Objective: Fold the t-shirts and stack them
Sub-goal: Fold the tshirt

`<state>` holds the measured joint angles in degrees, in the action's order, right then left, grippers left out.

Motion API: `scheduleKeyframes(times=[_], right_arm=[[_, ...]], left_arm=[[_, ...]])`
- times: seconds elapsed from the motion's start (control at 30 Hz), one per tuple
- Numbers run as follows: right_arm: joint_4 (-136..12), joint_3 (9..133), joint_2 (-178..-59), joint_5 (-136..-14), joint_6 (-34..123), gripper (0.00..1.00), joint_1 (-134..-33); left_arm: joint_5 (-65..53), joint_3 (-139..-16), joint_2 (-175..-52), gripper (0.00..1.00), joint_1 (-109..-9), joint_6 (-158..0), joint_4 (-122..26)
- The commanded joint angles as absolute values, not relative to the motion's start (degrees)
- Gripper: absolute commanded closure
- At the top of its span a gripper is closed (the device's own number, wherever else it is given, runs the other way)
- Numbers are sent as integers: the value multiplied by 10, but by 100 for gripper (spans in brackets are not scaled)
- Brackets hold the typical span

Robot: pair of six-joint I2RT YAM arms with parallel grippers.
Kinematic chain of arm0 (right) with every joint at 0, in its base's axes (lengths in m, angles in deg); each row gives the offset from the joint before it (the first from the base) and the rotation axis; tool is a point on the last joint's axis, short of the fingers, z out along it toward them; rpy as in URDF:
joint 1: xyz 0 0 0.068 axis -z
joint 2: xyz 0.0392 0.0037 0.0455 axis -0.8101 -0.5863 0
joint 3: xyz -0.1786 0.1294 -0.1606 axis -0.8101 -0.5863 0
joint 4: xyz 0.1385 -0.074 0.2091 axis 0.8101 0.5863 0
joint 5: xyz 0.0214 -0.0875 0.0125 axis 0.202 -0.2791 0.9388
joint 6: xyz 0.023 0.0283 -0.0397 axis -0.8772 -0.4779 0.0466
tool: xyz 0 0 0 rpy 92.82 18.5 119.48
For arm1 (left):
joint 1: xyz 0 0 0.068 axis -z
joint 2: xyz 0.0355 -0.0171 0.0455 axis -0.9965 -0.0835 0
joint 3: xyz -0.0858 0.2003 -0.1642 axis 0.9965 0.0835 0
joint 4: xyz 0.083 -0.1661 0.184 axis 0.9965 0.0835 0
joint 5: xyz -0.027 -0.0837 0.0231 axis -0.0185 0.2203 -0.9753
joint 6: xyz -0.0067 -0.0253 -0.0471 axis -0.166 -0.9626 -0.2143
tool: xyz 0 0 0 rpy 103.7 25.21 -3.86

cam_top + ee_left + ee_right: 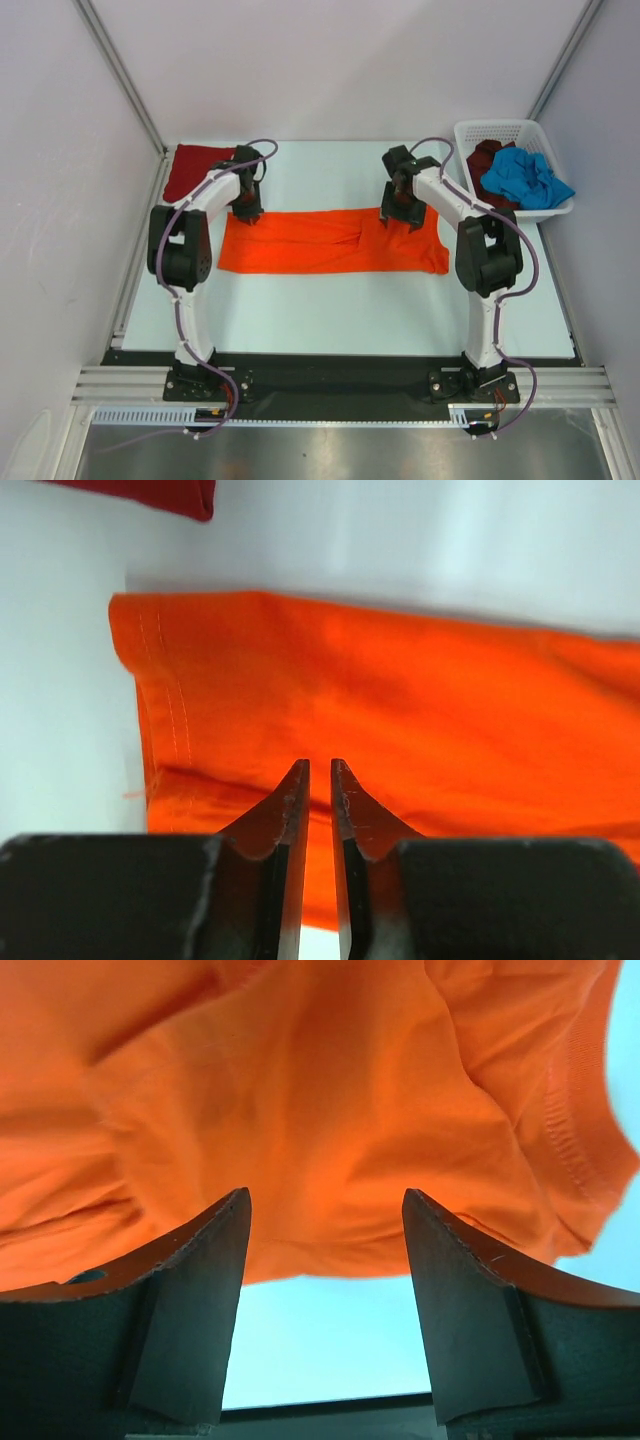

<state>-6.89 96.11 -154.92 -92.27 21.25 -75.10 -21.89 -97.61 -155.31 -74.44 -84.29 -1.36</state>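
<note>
Maroon shirt [487, 157] (mostly buried) under blue shirt [528, 178].

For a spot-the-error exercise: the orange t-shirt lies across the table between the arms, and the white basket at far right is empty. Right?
Not empty: the top external view shows the white basket holding a blue t-shirt and a dark maroon t-shirt. The rest, about the orange t-shirt, is right.
</note>
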Motion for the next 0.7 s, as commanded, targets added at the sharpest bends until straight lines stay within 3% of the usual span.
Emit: scheduleKeyframes(times=[0.0, 0.3, 0.67], right_arm=[[-123, 911, -1544, -922, 180, 33, -750], [-182, 856, -1578, -922, 196, 33, -751], [-183, 1006, -1684, -901, 311, 33, -747]], left_arm=[[-262, -1026, -1580, 82, -740, -823, 3], [-341, -975, -1611, 82, -740, -835, 47], [-324, -825, -1549, 79, -755, -912, 46]])
